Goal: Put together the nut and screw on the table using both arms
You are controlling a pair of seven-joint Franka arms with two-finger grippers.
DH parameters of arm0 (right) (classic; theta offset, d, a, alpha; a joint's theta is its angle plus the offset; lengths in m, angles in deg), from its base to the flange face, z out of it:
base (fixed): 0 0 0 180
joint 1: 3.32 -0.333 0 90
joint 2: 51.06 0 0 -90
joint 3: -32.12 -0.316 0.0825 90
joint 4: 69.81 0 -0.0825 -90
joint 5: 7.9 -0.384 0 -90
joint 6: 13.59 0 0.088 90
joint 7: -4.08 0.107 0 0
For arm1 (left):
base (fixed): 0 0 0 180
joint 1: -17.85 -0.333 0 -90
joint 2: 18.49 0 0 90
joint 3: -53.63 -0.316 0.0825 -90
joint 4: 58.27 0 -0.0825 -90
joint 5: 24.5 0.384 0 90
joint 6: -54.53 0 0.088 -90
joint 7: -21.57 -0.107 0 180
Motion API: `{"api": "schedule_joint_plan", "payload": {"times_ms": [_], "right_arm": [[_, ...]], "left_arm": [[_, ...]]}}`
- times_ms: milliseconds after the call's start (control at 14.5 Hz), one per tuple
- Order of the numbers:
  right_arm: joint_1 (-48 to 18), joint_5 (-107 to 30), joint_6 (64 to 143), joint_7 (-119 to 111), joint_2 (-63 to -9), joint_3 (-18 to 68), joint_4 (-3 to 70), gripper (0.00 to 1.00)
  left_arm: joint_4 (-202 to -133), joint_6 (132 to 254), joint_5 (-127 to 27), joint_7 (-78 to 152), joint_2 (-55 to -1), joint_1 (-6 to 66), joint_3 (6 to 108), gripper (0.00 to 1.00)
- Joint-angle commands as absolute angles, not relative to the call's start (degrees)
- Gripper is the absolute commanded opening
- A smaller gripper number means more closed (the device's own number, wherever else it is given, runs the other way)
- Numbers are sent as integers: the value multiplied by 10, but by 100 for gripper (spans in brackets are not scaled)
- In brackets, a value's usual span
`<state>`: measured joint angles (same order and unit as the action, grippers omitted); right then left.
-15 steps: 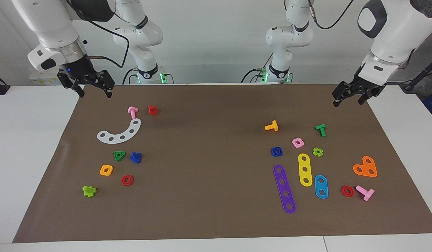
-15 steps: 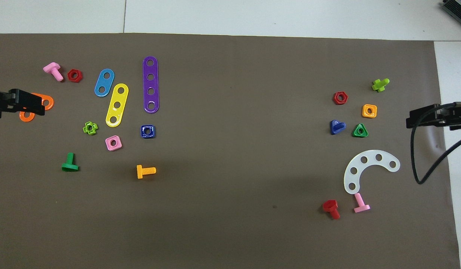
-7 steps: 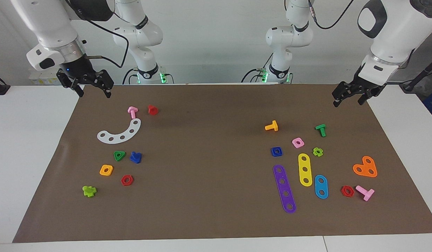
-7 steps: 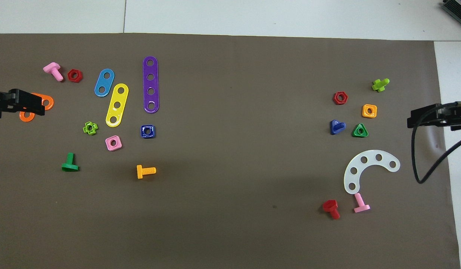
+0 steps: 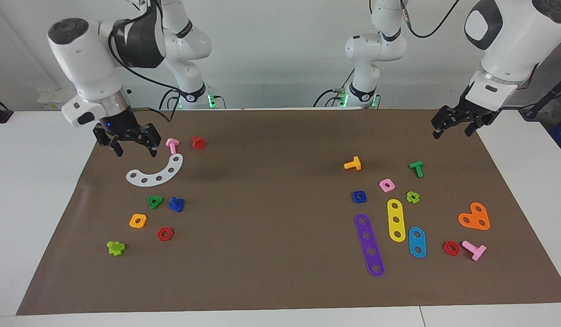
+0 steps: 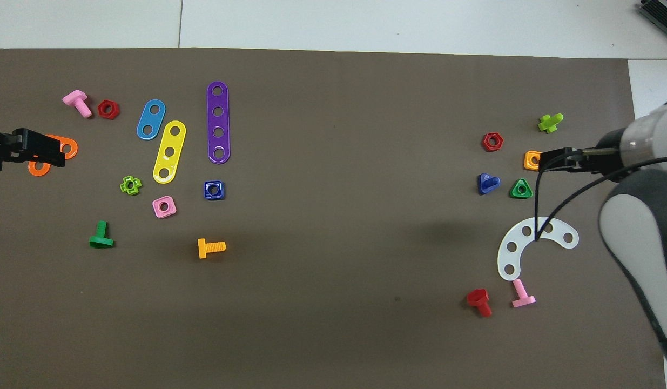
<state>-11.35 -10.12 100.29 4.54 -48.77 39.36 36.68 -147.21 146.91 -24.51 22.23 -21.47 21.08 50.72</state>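
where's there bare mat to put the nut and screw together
The middle of the brown mat is bare, bordered by the blue screw and the blue nut. The strip along the edge farthest from the robots is free too. Both ends are crowded with toy parts.

- Nut (image 5: 359, 196): dark-blue rounded square, centre hole up, flat on the mat toward left arm's end.
- Screw (image 5: 176, 204): dark-blue, triangular head, lying beside green triangular nut (image 5: 155, 201), right arm's end.
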Motion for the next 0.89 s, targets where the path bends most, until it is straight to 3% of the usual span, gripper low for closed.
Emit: {"api": "schedule_joint_plan", "payload": {"times_ms": [0, 138, 412, 825], "right_arm": [[-121, -158, 1088, -52, -388, 391, 370, 100], [-122, -160, 1147, -107, -358, 391, 393, 100], [-119, -160, 1240, -159, -358, 392, 476, 100], [-115, -160, 1249, -174, -350, 392, 480, 63]], "left_arm": [[-1492, 1472, -242, 219, -198, 207, 509, 100], [-1492, 1473, -242, 219, -198, 207, 509, 100], [-1492, 1473, -242, 219, -198, 207, 509, 100], [-1492, 1472, -242, 219, -198, 207, 509, 100]]}}
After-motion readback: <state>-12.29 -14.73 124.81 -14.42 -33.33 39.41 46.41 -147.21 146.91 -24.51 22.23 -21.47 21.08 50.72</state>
